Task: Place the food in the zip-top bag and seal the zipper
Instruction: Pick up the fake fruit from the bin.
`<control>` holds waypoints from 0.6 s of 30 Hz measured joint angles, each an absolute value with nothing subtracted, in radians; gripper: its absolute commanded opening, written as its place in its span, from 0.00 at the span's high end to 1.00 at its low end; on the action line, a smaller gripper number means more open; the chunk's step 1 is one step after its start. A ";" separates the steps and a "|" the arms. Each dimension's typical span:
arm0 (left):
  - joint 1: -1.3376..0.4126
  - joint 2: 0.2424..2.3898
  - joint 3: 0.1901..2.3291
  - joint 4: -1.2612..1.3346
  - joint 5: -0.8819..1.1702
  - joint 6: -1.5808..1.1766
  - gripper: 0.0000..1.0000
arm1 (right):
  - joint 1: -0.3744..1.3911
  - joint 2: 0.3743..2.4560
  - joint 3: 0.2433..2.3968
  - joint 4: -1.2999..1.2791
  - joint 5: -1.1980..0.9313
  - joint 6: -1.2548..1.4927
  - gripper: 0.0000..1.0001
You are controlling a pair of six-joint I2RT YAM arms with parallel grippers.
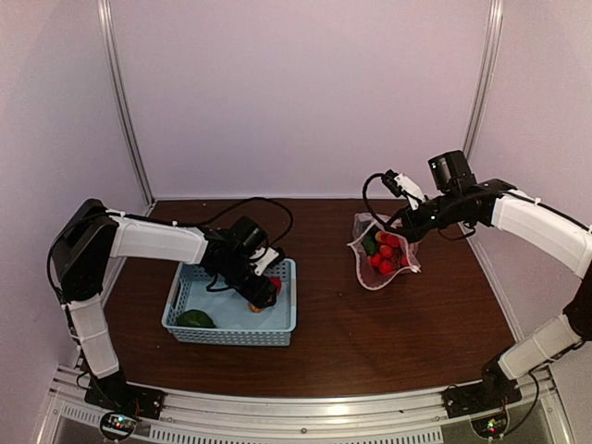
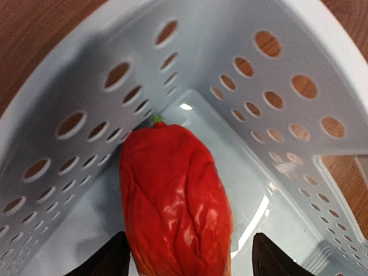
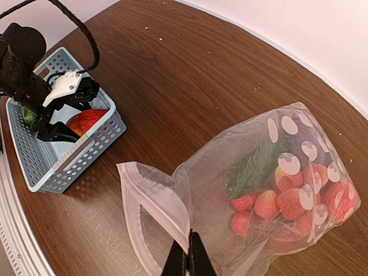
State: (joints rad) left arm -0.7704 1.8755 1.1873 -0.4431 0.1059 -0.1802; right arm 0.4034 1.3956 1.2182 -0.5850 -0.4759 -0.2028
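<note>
The worktop carries the light-blue perforated basket at lower left and the zip-top bag right of centre. The right gripper, jaws closed on the bag's mouth edge, apparently keeps it open for loading. The left gripper, jaws open, straddles the red pepper in a basket corner, positioned to grasp it.

Left wrist view: the red pepper runs off the bottom edge, so you cannot see its lower end. Right wrist view: the zip-top bag is cut off at bottom.
</note>
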 measured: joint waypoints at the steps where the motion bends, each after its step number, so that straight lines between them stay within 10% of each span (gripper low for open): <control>1: -0.770 1.878 1.187 -0.443 0.097 -0.192 0.32 | 0.403 1.396 1.218 -0.585 -0.476 -0.203 1.00; 6: -0.770 1.878 1.190 -0.442 0.075 -0.249 0.51 | 0.403 1.396 1.218 -0.579 -0.476 -0.203 1.00; 18: -0.794 1.671 1.202 -0.552 0.059 -0.319 0.59 | 0.403 1.396 1.227 -0.588 -0.476 -0.204 1.00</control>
State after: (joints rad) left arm -0.7937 1.6714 1.2022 -0.5518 0.0586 -0.3191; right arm 0.4034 1.3956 1.2270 -0.5880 -0.4755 -0.2039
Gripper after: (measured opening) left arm 0.465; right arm 0.006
